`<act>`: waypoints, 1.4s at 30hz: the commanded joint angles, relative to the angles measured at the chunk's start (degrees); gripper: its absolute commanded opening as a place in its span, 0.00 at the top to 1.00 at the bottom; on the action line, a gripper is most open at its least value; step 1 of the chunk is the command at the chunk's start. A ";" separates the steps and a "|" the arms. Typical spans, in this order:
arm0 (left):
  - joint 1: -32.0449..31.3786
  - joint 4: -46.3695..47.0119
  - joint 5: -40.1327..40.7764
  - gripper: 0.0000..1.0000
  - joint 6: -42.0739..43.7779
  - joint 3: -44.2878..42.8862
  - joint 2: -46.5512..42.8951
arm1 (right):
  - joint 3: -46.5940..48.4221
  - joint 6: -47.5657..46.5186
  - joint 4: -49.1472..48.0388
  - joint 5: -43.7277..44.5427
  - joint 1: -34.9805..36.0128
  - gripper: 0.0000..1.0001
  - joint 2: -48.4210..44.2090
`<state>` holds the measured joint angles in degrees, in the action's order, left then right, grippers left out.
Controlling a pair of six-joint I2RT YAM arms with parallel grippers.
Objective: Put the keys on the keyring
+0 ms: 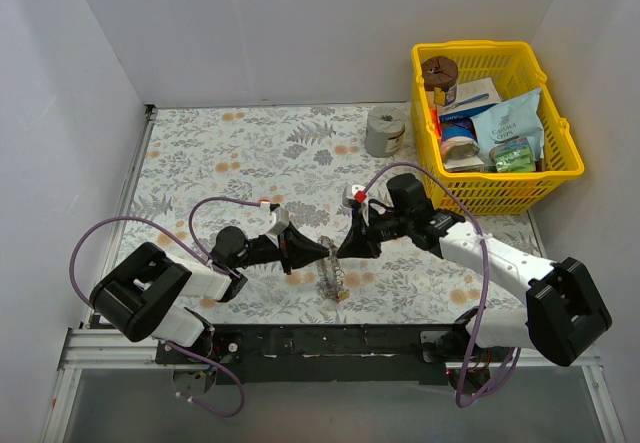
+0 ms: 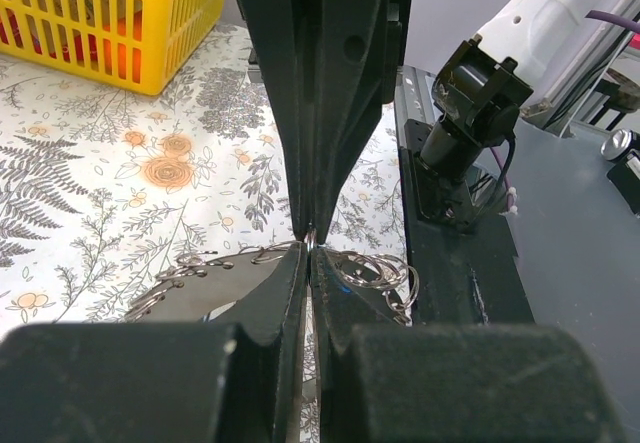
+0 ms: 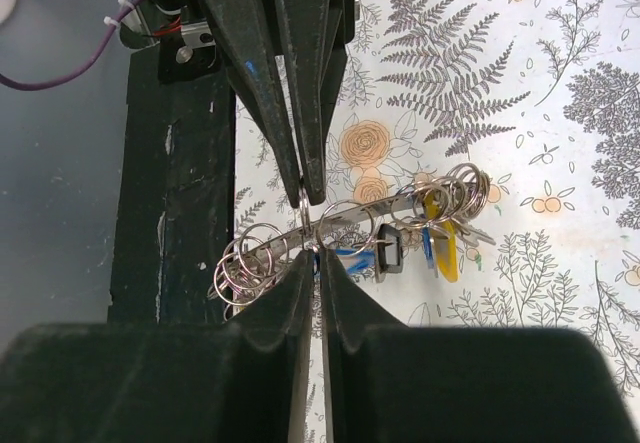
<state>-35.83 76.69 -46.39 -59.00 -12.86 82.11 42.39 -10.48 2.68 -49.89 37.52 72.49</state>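
left gripper [image 3: 304, 195] was pinched shut, tips nipping a small split ring [image 3: 303, 213] that stood up off the keyring [image 3: 400, 208]. right gripper [image 3: 312, 255] came in from the opposite side, tip to tip with the left. its fingers were narrow, only a sliver of gap, and closed on the keyring's band just under that small ring. how firm that grip was, could not tell.

the keyring ran crosswise between the two sets of fingertips, one end right of the right fingers, the other end left of them. it looked lifted off the floral cloth [image 3: 560, 113], though that was not certain.

progress, judged: the yellow key [image 3: 445, 248] and the blue key [image 3: 348, 256] hung below the band just right of the right fingertips, apparently on it already via small rings. a dark tag-like piece [image 3: 388, 253] hung between them. a bunch of spare split rings [image 3: 240, 273] sat on the band left of the fingertips. no red key was found in any view, so that one was probably left to do. the pinched small ring looked like the step in hand.
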 commanded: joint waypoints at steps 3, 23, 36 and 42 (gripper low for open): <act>0.15 22.72 -1.07 1.00 -0.24 -0.85 -0.54 | 2.08 0.46 -2.15 -1.35 0.28 0.97 1.60; 0.24 24.92 -1.68 1.00 -1.55 -0.58 -0.54 | 2.17 0.28 -4.17 -1.88 0.28 0.99 6.35; 0.24 26.94 -2.04 1.00 -2.78 -0.59 0.16 | 2.52 0.46 -4.88 -2.23 0.89 0.99 8.37; 0.33 28.43 -1.86 1.00 -3.75 -0.67 -0.02 | 1.99 0.64 -5.57 -2.05 0.89 0.99 8.46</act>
<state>-35.35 77.12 -47.00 -61.84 -12.91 82.11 43.83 -9.34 -2.04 -54.15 37.58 79.77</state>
